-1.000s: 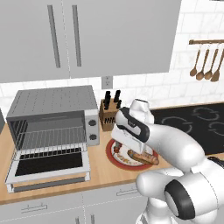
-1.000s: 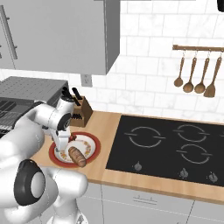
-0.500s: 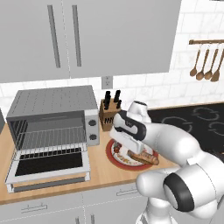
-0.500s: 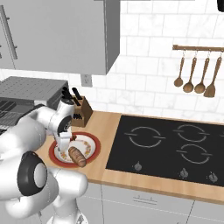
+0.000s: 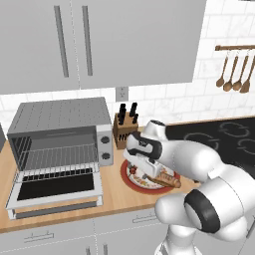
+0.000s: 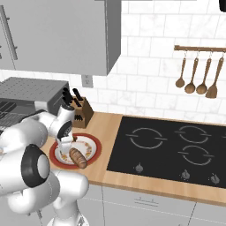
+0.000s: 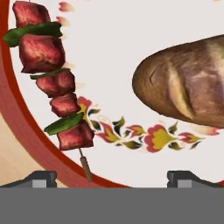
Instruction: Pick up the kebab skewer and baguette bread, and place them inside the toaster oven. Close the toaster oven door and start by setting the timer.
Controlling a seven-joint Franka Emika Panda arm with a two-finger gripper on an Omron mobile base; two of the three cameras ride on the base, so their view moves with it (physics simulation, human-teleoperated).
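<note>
Holding the kebab skewer [image 7: 54,83] and baguette bread [image 7: 186,85], the plate [image 7: 122,48] lies under the spread tool [image 7: 111,177].

White tiled wall [image 6: 145,53], grey cabinets [image 5: 99,42]

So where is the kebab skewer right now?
In the hand view the kebab skewer lies on the left side of the red-rimmed plate, apart from the baguette bread on the right, with the open gripper just above the plate.

Bare plate [image 7: 118,52] lies between kebab skewer [image 7: 54,83] and baguette bread [image 7: 188,87].
</note>
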